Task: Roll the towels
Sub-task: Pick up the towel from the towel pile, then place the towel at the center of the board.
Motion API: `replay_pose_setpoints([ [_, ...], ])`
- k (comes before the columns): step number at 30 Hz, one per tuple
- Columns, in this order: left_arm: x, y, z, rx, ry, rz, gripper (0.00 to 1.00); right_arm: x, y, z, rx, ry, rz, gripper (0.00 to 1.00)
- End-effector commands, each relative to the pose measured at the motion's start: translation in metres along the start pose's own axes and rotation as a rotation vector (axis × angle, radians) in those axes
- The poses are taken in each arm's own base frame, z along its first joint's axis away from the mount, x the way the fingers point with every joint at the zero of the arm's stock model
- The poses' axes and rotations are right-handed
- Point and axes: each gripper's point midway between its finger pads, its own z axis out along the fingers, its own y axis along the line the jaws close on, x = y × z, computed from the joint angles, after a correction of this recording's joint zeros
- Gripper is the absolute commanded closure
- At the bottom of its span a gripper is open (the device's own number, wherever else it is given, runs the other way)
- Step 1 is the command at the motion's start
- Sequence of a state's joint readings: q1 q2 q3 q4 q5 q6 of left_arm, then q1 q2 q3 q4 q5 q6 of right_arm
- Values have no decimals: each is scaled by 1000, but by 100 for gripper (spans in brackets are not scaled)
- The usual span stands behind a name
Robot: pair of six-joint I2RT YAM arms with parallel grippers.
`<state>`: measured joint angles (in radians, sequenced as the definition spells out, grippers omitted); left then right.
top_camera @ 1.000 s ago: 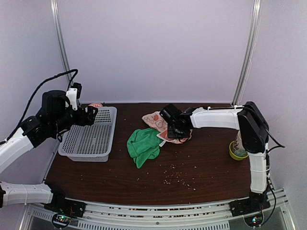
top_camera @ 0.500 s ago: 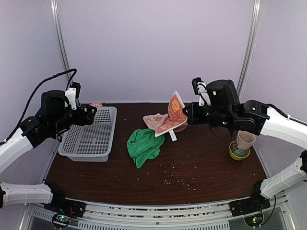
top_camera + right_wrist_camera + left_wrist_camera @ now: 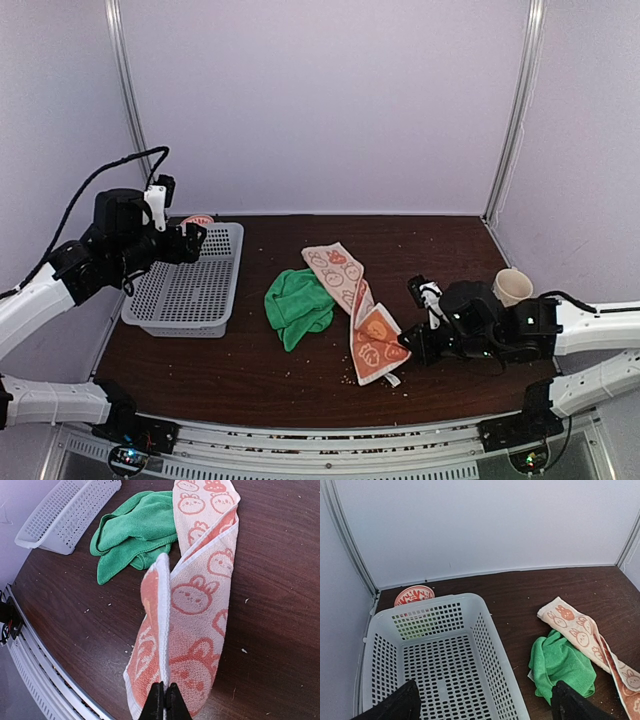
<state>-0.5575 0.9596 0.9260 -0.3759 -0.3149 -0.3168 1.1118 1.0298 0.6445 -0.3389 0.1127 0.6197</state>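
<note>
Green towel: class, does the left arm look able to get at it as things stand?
Probably yes. The left gripper hangs open above the basket; the green towel lies exposed beside that basket, with the right gripper gripping the printed towel farther right.

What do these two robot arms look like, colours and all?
The left arm and right arm share one look: white tubular links joined by chunky black joint housings. Each ends in a black two-finger gripper, the left gripper and the right gripper. A loose black cable loops over the left arm.
</note>
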Motion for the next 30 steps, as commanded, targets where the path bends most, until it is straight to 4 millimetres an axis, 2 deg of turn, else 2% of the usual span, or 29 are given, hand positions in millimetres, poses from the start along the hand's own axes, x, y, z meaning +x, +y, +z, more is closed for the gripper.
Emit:
replay_pose_setpoints([
  [1,-9,-46,-5,207,8,16,8,-20,17,-15,-80,-136,51,100],
  [6,-4,-133,-25,535,19,-76,10,-46,24,-31,-110,-294,83,100],
  [9,4,-181,-39,659,-5,7,10,-65,19,-44,-100,-392,164,100],
  [11,17,-205,-38,697,13,85,10,-78,18,-52,-104,-446,209,100],
  [14,31,-228,-34,731,35,138,11,-92,19,-66,-117,-499,263,100],
  [16,36,-242,-36,781,34,136,12,-99,10,-75,-95,-536,313,100],
  [20,41,-277,-56,874,-43,219,12,-105,6,-85,-116,-572,398,100],
  [24,35,-304,-61,871,-111,327,10,-109,17,-82,-152,-543,433,100],
  [30,17,-319,-60,897,-221,282,9,-121,24,-85,-179,-544,541,100],
])
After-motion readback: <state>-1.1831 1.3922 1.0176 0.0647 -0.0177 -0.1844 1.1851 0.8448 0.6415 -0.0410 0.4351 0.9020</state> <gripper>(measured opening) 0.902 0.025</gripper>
